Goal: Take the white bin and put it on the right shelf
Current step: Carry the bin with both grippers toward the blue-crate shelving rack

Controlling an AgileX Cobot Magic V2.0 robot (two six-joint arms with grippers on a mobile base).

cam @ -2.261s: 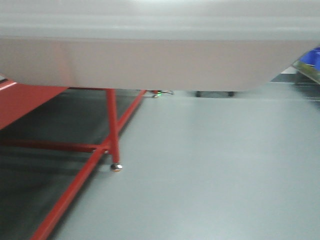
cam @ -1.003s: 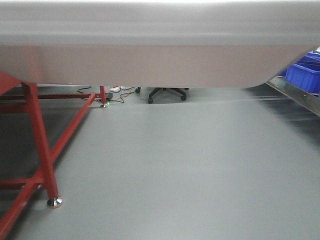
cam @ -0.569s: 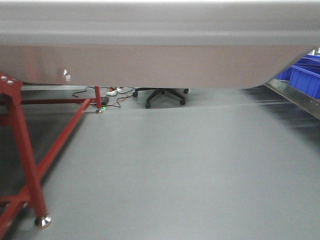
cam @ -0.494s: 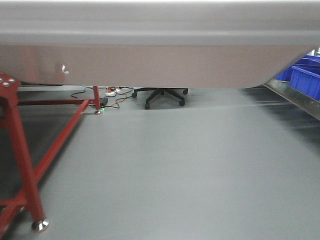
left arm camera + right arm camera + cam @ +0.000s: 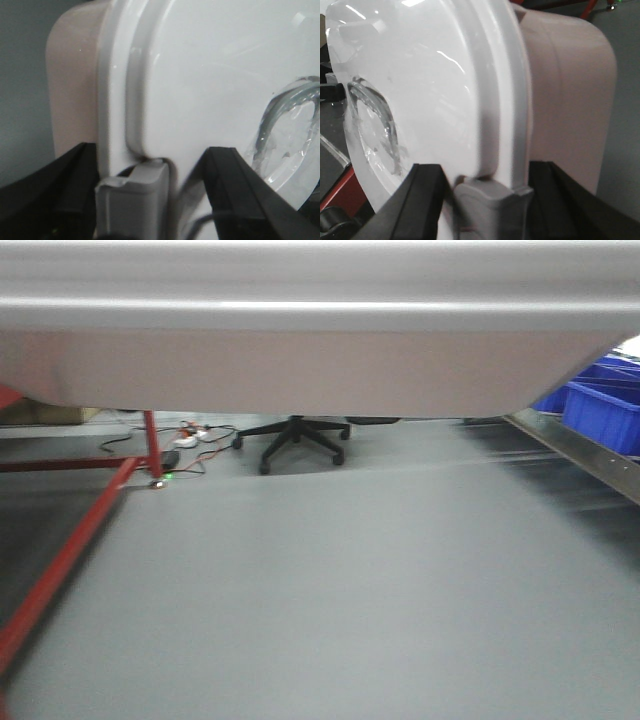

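Observation:
The white bin [image 5: 300, 360] hangs off the floor and fills the top of the front view, showing its pinkish wall and white lid rim. In the left wrist view my left gripper [image 5: 150, 165] has its black fingers [image 5: 227, 180] on either side of the lid edge [image 5: 200, 75] and a grey latch [image 5: 135, 200]. My right gripper [image 5: 487, 175] straddles the other end's lid edge [image 5: 445, 75] and grey latch [image 5: 490, 210] the same way. The right shelf's metal front rail [image 5: 580, 455] runs along the right edge of the front view.
Blue open bins [image 5: 605, 405] stand on the right shelf. The red-framed table's bars [image 5: 60, 560] lie at the left. A black office chair base [image 5: 295, 440] and floor cables with a power strip [image 5: 185, 435] are ahead on the grey floor.
The view has swung: the red table's legs have slid left and mostly out of view, and the chair base looks nearer. The bin stays fixed in both grippers.

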